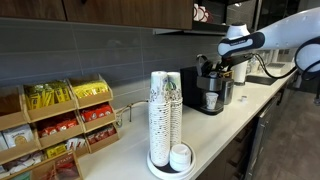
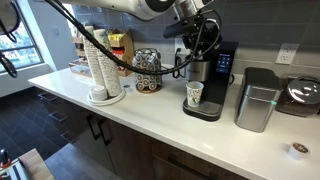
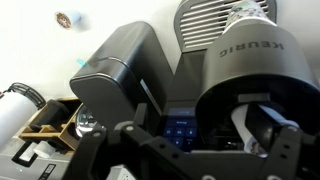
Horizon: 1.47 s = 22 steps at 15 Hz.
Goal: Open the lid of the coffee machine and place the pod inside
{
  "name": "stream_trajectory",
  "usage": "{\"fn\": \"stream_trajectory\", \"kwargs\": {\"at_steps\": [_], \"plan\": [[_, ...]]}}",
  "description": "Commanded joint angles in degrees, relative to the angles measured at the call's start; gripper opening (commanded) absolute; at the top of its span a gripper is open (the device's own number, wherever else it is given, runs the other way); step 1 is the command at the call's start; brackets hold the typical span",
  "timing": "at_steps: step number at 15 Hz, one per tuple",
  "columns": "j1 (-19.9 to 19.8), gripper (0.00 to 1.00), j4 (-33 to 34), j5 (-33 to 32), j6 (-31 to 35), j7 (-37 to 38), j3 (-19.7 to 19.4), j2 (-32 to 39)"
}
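Coffee machine [image 1: 210, 90] stands on a white counter [image 1: 245, 112] against the grey tiled wall, a paper cup [image 1: 211, 101] in its front bay. In an exterior view the gripper [image 1: 224, 70] hangs on the white arm at the machine's top, on the side away from the tall stack of paper cups [image 1: 165, 110] and the snack rack [image 1: 60, 120]; whether it touches the machine cannot be told from here.

From the opposite side, in an exterior view, the gripper sits right over the machine's head, a silver bin [image 2: 257, 100] stands just beside the machine, and a glass canister [image 2: 147, 72] is behind it. A small pod [image 2: 296, 150] lies alone on the counter, well apart from the machine, beyond the bin.

In the wrist view the lid [image 3: 255, 75], dark grey and lettered KEURIG, fills the right part of the frame. The dark fingers [image 3: 97, 150] are spread wide and hold nothing. The lid is raised.
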Motion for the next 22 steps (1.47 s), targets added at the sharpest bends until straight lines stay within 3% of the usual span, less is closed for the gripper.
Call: {"fn": "stream_trajectory", "kwargs": {"at_steps": [1, 4, 10, 22], "plan": [[0.62, 1.0, -0.54, -0.66, -1.89, -1.35, 0.31, -2.35], [1.26, 1.0, -0.54, -1.63, -1.81, -1.18, 0.08, -3.67], [1.02, 1.0, -0.4, 2.33, -1.9, -2.24, 2.7, -3.1], [-0.74, 1.0, 0.25, 3.83, 6.6, 0.63, 2.37, 0.86]]}}
